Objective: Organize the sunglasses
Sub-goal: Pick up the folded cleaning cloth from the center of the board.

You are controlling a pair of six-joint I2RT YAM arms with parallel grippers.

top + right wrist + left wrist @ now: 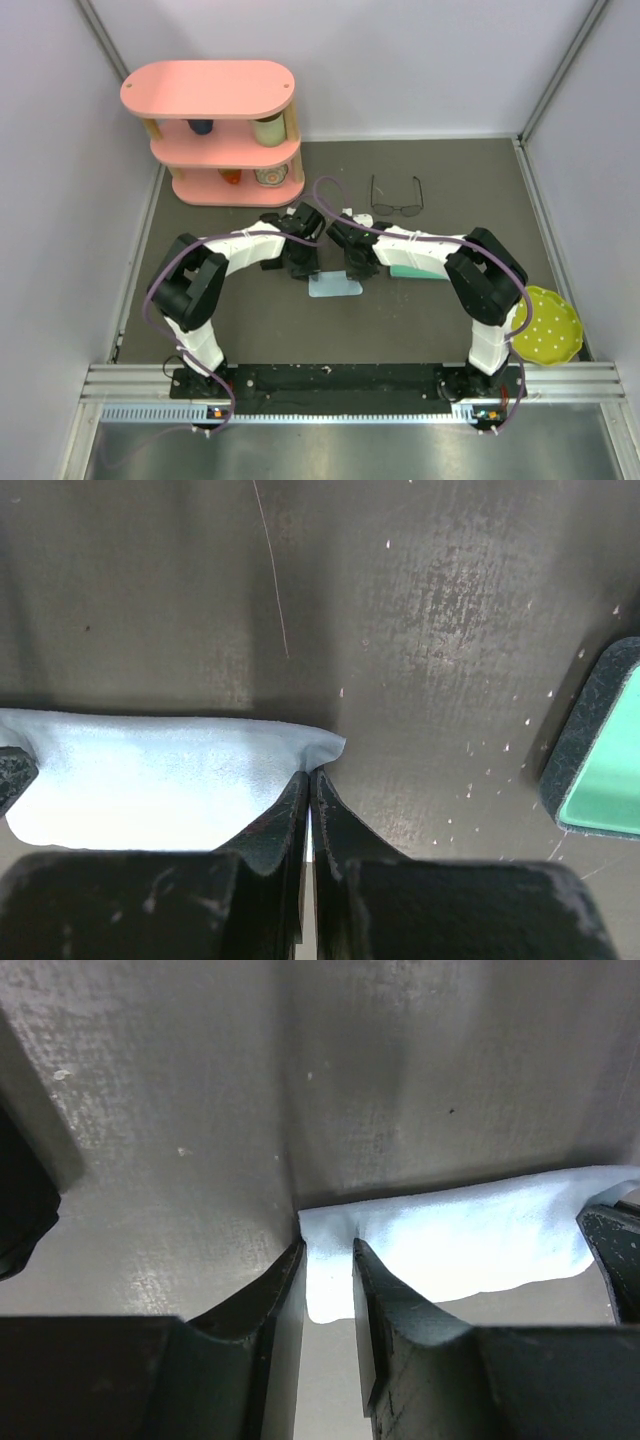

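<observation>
A pair of sunglasses (397,200) with a thin dark wire frame lies open on the dark mat, behind the arms and apart from both. In front of it lies a light blue cloth (335,287), with both grippers down at its far edge. My left gripper (327,1245) stands over the cloth's (470,1235) left corner. Its jaws are a narrow gap apart, with the cloth edge between them. My right gripper (310,775) is shut on the right corner of the cloth (150,780), which puckers up at the fingertips.
A case with a green inside (605,770) lies just right of the right gripper, partly under that arm (418,270). A pink three-tier shelf (215,95) with cups stands at the back left. A yellow-green plate (548,325) sits at the right edge.
</observation>
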